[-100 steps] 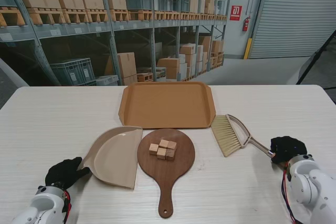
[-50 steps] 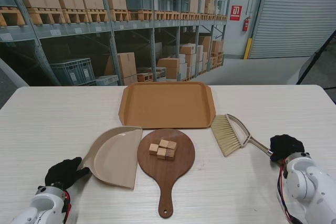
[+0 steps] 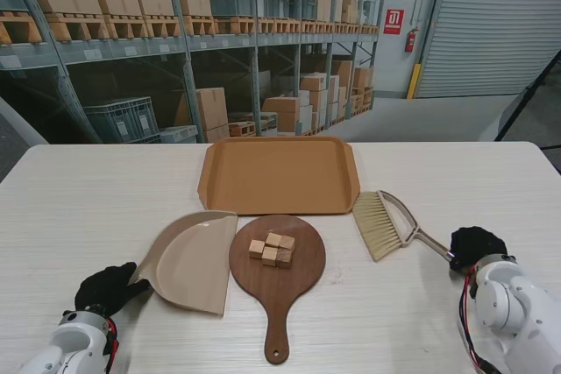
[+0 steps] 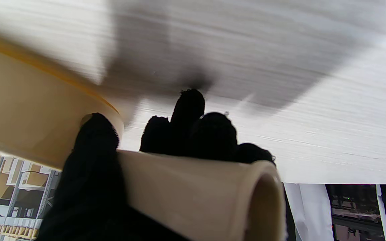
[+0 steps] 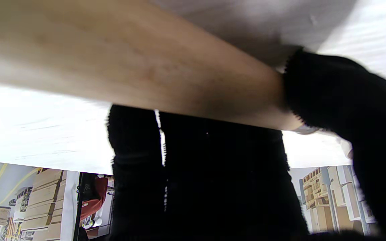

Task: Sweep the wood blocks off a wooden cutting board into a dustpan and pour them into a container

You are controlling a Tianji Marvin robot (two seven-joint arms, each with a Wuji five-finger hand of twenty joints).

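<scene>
Several small wood blocks (image 3: 272,250) sit clustered on the round wooden cutting board (image 3: 298,278) at the table's middle. A beige dustpan (image 3: 188,260) lies just left of the board. My left hand (image 3: 107,289), in a black glove, is shut on the dustpan handle (image 4: 193,187), fingers (image 4: 188,124) curled over it. To the right of the board lies a brush (image 3: 379,223) with pale bristles. My right hand (image 3: 476,246) is wrapped around the brush's wooden handle (image 5: 129,70), with the fingers (image 5: 193,174) closed on it. A brown tray (image 3: 279,174) stands beyond the board.
The white table (image 3: 79,190) stretches wide on both sides. Beyond its far edge are warehouse shelves with boxes and crates.
My right hand has shifted slightly along the brush handle and settled on it. The brush, dustpan and left hand have not moved.
</scene>
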